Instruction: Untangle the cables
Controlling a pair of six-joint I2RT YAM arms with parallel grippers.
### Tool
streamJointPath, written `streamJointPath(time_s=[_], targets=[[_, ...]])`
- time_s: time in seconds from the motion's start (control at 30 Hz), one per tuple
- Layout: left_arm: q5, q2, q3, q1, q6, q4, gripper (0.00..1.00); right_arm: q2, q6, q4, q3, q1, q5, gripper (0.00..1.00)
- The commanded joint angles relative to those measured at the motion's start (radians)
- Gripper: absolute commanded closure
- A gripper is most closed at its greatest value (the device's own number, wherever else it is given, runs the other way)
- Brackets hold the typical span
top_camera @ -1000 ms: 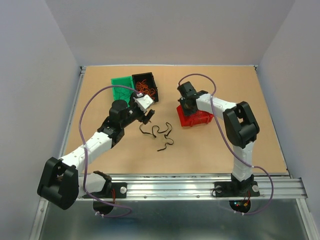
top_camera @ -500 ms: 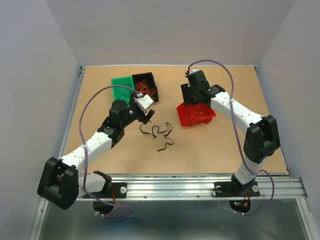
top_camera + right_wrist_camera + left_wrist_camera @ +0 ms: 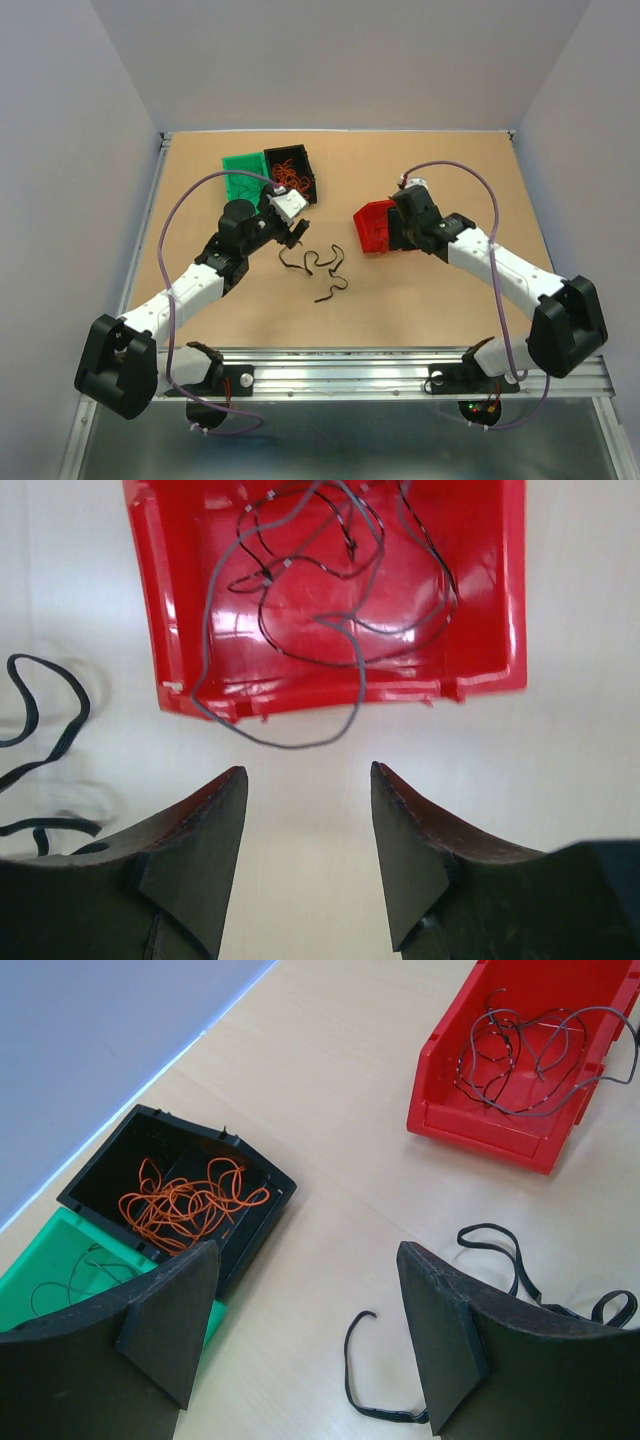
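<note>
Tangled black cables [image 3: 322,266] on tabletop [image 3: 450,300], grey wires [image 3: 320,590] in red bin [image 3: 490,580], orange wires [image 3: 185,1203] in black bin [image 3: 110,1155]

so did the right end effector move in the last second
yes, the right end effector swung from the red bin's far side over to its right

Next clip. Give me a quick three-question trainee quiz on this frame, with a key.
1. True or false: the orange cables lie in the black bin.
2. Which bin has a grey cable trailing over its rim? A: black bin. B: red bin. C: neither.
3. Fill in: the left pincer and the right pincer are both ____ and empty.

Key: 1 true; 2 B; 3 open.
</note>
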Motion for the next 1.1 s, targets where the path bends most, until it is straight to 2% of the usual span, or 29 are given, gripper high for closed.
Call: streamJointPath(time_s=[0.0,0.23,0.57,1.07], targets=[[0.014,-0.013,0.024,-0.002,0.009,0.031,0.17,-0.157,0.135,0.125,-0.126,0.005,0.083,0.42],[0.016,-0.005,0.025,-0.002,0.009,0.029,0.18,-0.379,0.247,0.467,-0.492,0.003,0.050,0.43],[0.019,-0.013,0.024,-0.002,0.009,0.031,0.17,-0.433,0.290,0.917,-0.695,0.000,0.007,0.49],[0.021,-0.010,0.024,-0.004,0.012,0.028,0.17,-0.297,0.327,0.923,-0.668,-0.017,0.087,0.52]])
